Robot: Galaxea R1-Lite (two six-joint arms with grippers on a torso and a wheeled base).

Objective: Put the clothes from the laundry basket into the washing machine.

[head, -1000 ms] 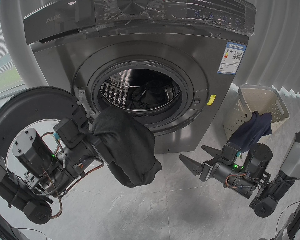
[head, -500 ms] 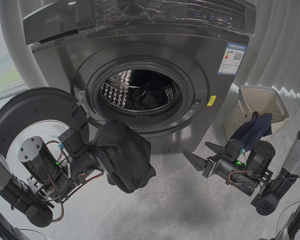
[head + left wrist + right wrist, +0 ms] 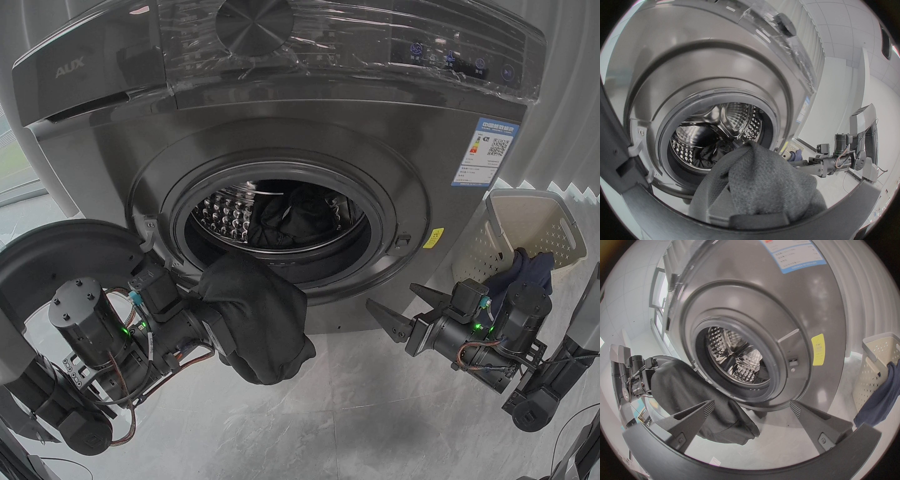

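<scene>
Fingers of the left gripper point(image 3: 240, 322) are clamped on a dark grey, soft woolly cloth point(image 3: 265, 312), which flops over them in a loose lump. The whole head view has shifted and the big grey metal washing machine point(image 3: 312, 125) looks larger, so the camera has come closer. The cloth now sits right at the low lip of the round hole, where a moment ago it hung just below it. I think it is nearly ready to be pushed in.

Inside, the shiny steel drum point(image 3: 222, 215) with many little holes holds crumpled black clothes point(image 3: 294, 215). The right gripper point(image 3: 392, 299) hangs in front of the machine, well above the floor, with its two pointy fingers spread wide, holding nothing. Far right, a dark blue cloth point(image 3: 531, 265) hangs over the rim of the cream plastic laundry basket point(image 3: 473, 250), whose walls are full of small holes.
</scene>
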